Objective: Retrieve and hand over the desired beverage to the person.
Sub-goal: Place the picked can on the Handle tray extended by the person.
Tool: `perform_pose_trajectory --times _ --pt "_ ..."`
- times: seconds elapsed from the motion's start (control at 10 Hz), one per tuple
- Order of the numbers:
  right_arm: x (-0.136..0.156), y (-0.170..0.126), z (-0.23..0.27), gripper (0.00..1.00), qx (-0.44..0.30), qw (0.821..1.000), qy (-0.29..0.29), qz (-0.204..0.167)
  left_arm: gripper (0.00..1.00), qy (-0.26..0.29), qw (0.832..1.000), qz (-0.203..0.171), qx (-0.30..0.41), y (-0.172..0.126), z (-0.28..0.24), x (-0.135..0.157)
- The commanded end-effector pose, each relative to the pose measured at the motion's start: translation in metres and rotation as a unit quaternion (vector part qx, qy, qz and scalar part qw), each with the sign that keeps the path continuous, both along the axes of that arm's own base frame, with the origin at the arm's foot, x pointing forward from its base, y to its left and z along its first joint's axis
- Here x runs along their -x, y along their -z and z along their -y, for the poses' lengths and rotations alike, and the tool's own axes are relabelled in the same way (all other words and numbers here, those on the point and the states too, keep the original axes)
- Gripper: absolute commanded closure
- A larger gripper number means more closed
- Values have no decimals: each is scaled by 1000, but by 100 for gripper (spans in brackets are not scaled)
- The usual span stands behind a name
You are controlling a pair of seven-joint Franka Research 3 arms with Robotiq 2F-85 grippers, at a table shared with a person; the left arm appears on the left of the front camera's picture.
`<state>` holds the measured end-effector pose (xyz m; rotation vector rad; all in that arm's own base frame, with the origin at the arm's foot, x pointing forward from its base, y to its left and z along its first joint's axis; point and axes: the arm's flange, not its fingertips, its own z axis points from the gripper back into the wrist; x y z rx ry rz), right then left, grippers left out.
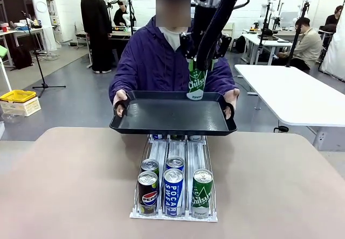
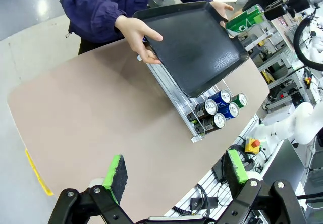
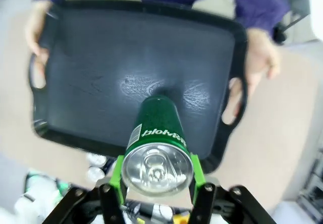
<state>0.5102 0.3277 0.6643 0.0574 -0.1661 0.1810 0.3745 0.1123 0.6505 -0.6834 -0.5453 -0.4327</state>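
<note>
Retrieval looked done: the right gripper (image 1: 198, 61) clasped the green can (image 1: 197, 83) above the black tray (image 1: 161, 118) that the person (image 1: 148, 61) held over the tabletop's (image 1: 81, 185) far edge, release not yet made, while the left gripper (image 2: 175, 168) gaped empty.

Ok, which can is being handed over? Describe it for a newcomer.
Find the black tray the person holds. Over it hangs a green Chilsung can, clamped in the right pincer. The other cans, one green too, sit in the rack, ungripped.
</note>
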Motion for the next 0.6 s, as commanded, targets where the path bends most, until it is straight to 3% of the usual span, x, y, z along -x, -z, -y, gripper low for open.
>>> perform_pose_trajectory --times 0.0,0.5 --pt "-14 1 -4 43 -13 999 -7 -34 0 6 1000 7 8 -1 0 0" --pt "-27 39 -13 43 19 997 -8 -78 0 6 1000 7 8 -1 0 0"
